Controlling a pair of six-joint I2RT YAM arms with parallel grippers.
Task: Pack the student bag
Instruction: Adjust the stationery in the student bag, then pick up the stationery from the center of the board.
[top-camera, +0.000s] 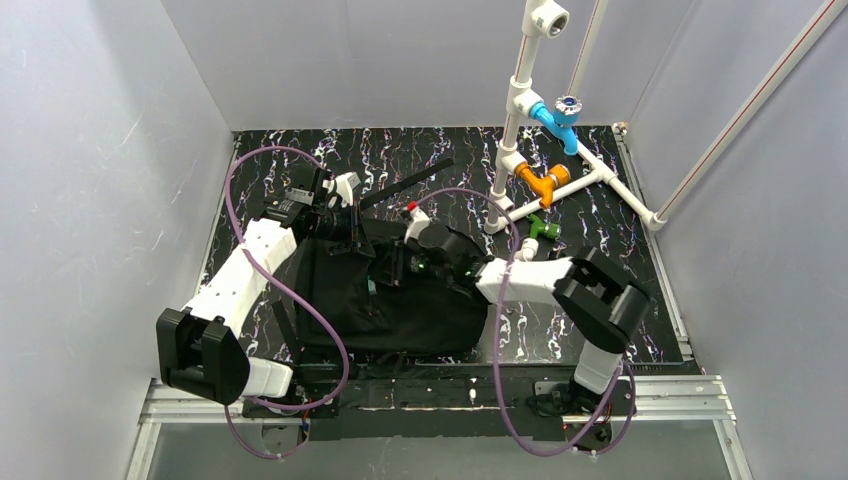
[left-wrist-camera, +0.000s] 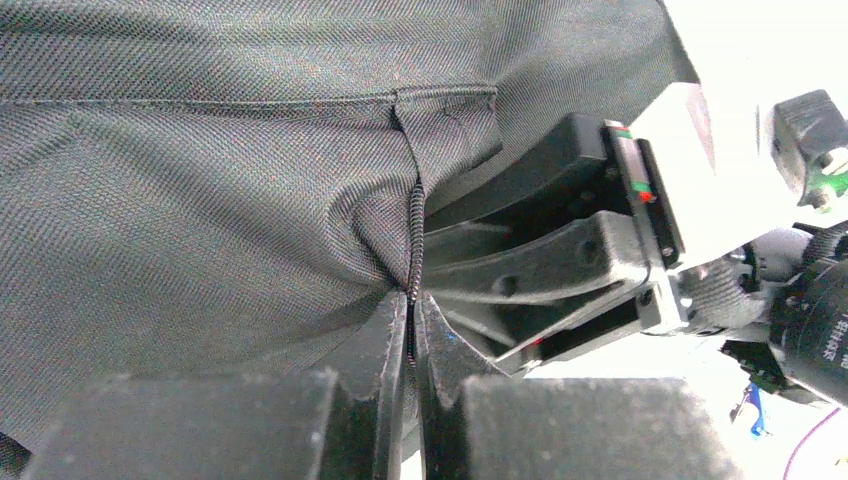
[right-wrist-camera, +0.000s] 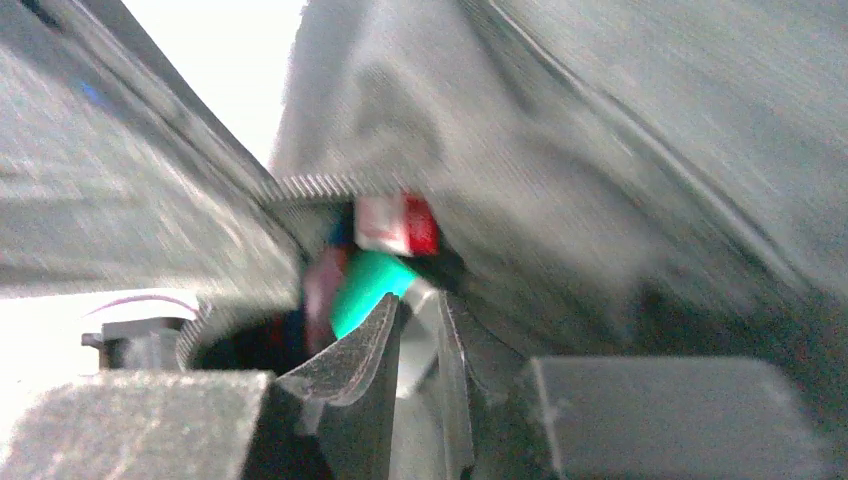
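well, the student bag (top-camera: 400, 305), soft black woven fabric, lies slumped on the dark marbled table (top-camera: 400, 145) between my two arms. my left gripper (left-wrist-camera: 412, 335) is pinched tight on the bag's ribbed zipper edge (left-wrist-camera: 413, 230), with coarse twill bunching around it. my right gripper (right-wrist-camera: 420, 345) sits at the bag's opening under a toothed zipper strip (right-wrist-camera: 310, 186). a smooth green rounded thing (right-wrist-camera: 365, 285) and a red-and-white block (right-wrist-camera: 397, 225) lie just past its fingers. that view is blurred, so i cannot tell whether those jaws are together or clamping anything
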